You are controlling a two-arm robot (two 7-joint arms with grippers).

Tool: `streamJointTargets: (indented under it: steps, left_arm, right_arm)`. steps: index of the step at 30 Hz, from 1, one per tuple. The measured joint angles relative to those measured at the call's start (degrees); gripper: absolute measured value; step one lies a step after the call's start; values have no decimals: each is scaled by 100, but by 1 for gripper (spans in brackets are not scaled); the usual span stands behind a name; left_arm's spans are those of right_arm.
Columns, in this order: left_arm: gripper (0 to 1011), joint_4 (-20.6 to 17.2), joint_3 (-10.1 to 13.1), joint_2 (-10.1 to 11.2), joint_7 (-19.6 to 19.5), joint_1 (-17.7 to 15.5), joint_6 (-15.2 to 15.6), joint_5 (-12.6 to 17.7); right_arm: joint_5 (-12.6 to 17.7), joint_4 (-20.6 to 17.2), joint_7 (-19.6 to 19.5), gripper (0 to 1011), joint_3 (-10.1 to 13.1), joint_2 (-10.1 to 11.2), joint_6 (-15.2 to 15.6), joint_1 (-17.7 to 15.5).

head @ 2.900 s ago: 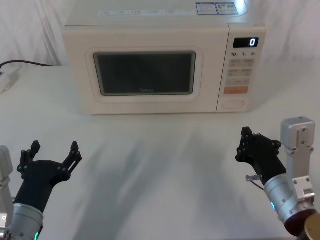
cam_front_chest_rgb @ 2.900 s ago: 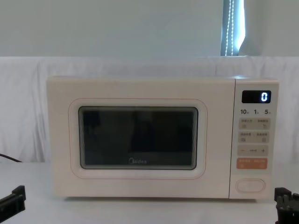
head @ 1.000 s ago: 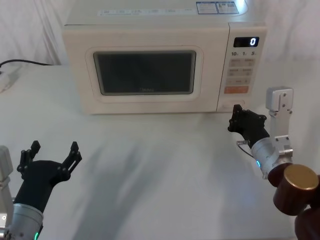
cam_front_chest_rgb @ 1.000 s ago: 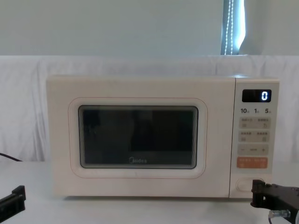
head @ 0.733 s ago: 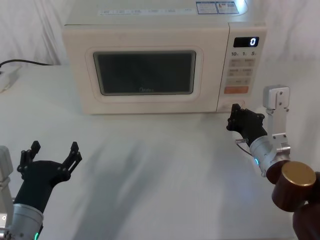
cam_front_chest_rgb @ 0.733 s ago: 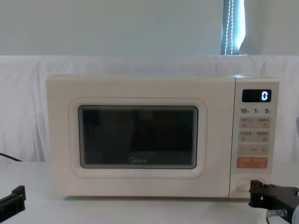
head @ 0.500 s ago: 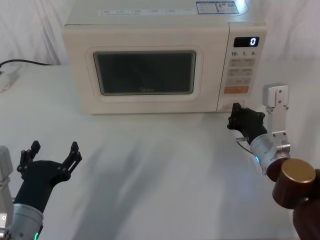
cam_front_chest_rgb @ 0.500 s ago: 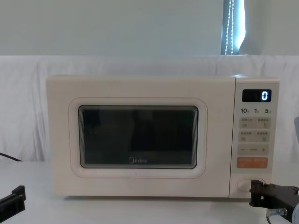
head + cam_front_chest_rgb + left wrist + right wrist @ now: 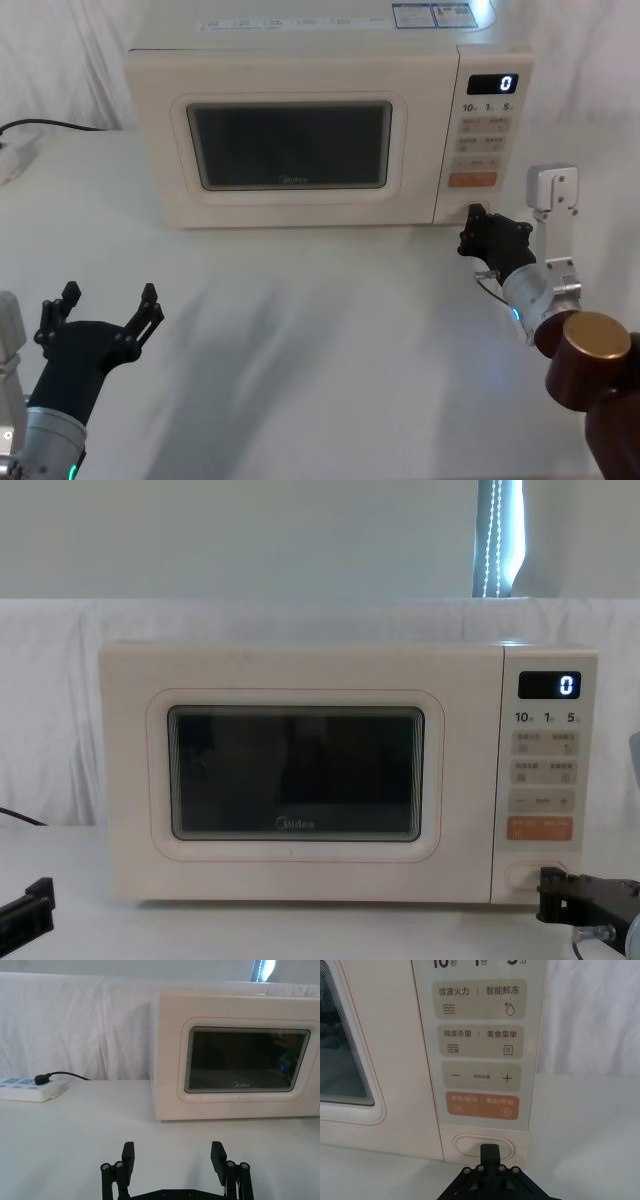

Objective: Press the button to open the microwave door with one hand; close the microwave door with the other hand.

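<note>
The cream microwave door (image 9: 288, 145) with its dark window is closed. On the narrow control panel, the wide pill-shaped button (image 9: 465, 1145) sits under the orange key (image 9: 482, 1105). My right gripper (image 9: 489, 1151) is shut, and its joined fingertips are right at the middle of the button. From the head view it (image 9: 473, 216) reaches the panel's bottom corner. In the chest view it (image 9: 546, 891) stands just below and right of the button (image 9: 524, 877). My left gripper (image 9: 101, 303) hovers open over the table's near left, well short of the door (image 9: 245, 1066).
A white power strip (image 9: 27, 1087) with a black cable lies on the table left of the microwave. White cloth hangs behind the table (image 9: 300, 320). The right arm's bronze joint (image 9: 585, 365) sits at the near right.
My right gripper has travelled forward from the table's near right to the button, edging slightly right in the last second. Door closed throughout. The left arm has not moved.
</note>
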Motion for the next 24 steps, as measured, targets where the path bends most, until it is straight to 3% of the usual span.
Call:
streamJointTargets:
  steps: [24]
  left_arm:
    - [1001, 0, 0, 0, 0, 0, 0, 0]
  right_arm:
    - [-98, 296, -27, 0, 17, -22, -25, 228]
